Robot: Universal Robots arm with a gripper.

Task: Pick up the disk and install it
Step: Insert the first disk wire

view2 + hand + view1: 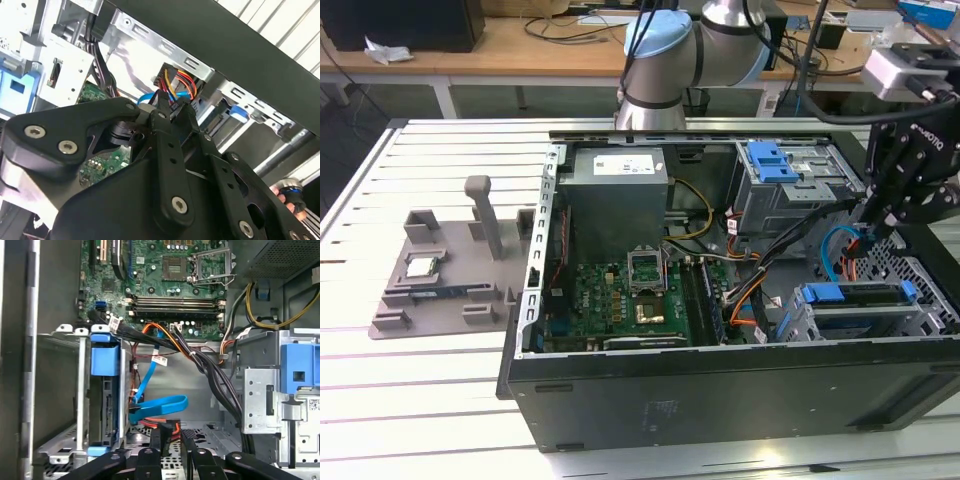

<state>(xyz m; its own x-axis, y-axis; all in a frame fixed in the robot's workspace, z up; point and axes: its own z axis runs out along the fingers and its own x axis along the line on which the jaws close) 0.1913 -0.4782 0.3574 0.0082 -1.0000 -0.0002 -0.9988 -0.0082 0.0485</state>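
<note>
The disk [860, 308] lies in the lower drive cage at the case's front corner on the exterior view's right, with its blue carrier bracket [830, 293] showing at the ends. In the first wrist view the disk [107, 407] stands edge-on inside that cage under the blue bracket [105, 360]. My gripper [868, 228] hangs just above and behind the cage, apart from the disk. Its black fingers [157, 445] stand a narrow gap apart with nothing between them; the gripper [172, 432] is open. In the second wrist view the gripper [173, 102] points at a connector with red, yellow and orange wires [175, 82].
A loose blue cable [155, 407] and a black cable bundle [210, 370] cross the case floor beside the gripper. A second drive cage with a blue latch [770, 160] stands behind, beside the motherboard [620, 295]. A grey fixture [440, 280] holding a small chip [423, 266] lies outside the case.
</note>
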